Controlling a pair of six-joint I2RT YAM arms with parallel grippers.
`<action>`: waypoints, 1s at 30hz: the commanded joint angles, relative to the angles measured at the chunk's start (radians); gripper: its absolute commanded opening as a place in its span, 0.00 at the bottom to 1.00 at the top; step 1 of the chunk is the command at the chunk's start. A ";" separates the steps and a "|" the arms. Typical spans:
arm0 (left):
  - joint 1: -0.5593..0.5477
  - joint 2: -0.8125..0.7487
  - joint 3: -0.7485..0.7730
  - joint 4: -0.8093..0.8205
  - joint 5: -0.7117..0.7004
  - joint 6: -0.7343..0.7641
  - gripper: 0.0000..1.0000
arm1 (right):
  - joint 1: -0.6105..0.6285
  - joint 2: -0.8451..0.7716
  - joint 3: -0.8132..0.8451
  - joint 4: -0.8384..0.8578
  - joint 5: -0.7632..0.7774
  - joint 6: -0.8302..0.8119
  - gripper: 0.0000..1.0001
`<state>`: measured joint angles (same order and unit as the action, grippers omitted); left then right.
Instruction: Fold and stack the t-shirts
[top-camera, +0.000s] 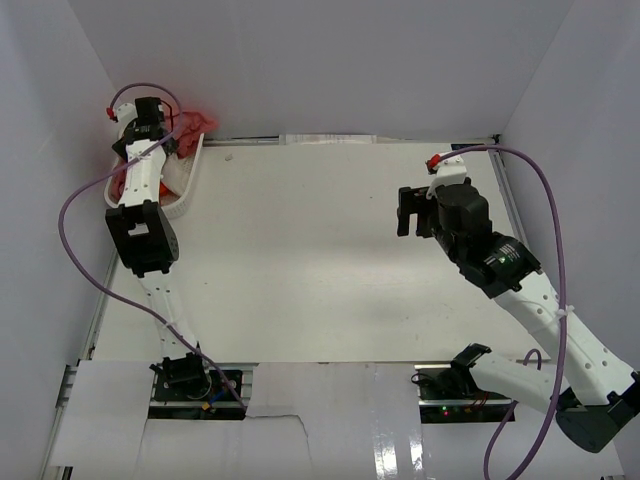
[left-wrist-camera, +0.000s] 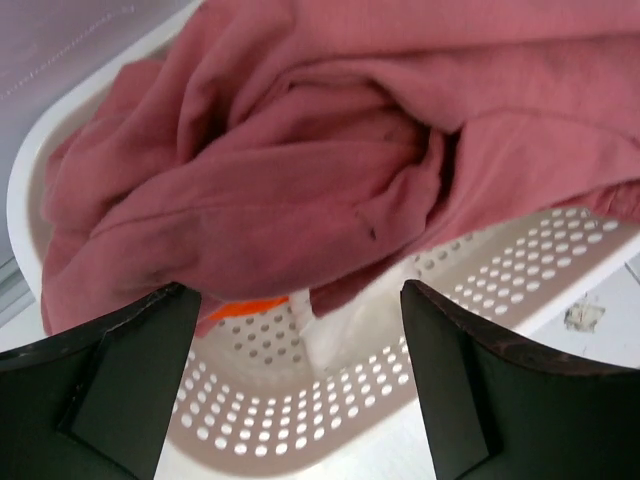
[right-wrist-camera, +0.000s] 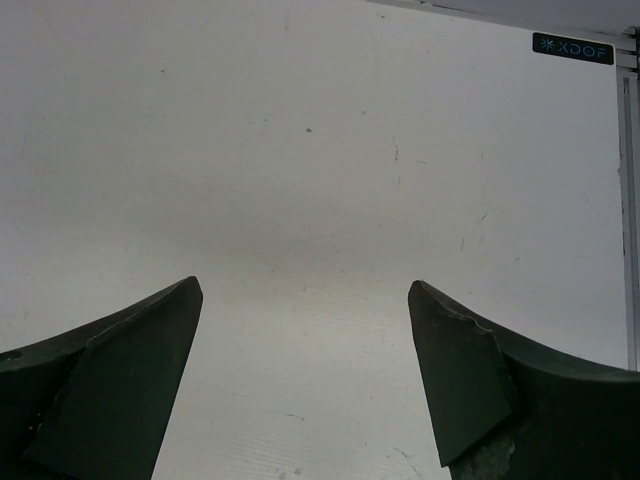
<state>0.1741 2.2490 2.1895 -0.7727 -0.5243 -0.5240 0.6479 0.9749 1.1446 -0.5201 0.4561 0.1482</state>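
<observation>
The dusty pink t-shirt (left-wrist-camera: 320, 150) lies crumpled on top in the white perforated basket (left-wrist-camera: 300, 400). Under it a sliver of the orange-red t-shirt (left-wrist-camera: 250, 305) and a bit of the cream-white t-shirt (left-wrist-camera: 350, 320) show. In the top view the basket (top-camera: 185, 195) sits at the far left corner with reddish fabric (top-camera: 195, 125) spilling over it. My left gripper (left-wrist-camera: 300, 300) hovers open just above the basket's near wall, holding nothing; the top view shows it (top-camera: 150, 125) over the basket. My right gripper (right-wrist-camera: 305, 290) is open and empty above bare table; it also shows in the top view (top-camera: 410, 212).
The white table top (top-camera: 320, 250) stretches between the arms. White walls close in the left, back and right sides. A metal rail (right-wrist-camera: 628, 200) runs along the table's right edge. Purple cables (top-camera: 80, 200) loop off both arms.
</observation>
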 joint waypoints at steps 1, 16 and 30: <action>0.011 0.003 0.072 0.052 -0.062 0.011 0.92 | -0.005 -0.005 -0.013 0.042 -0.013 -0.033 0.90; 0.050 0.106 0.096 0.191 0.229 0.043 0.00 | -0.013 -0.013 -0.046 0.051 -0.070 -0.029 0.90; -0.074 -0.393 -0.054 0.348 1.068 -0.163 0.00 | -0.013 -0.044 -0.003 0.046 -0.128 0.036 0.90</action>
<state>0.1230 2.0888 2.1719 -0.5674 0.0570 -0.5465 0.6388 0.9699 1.0973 -0.5056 0.3443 0.1596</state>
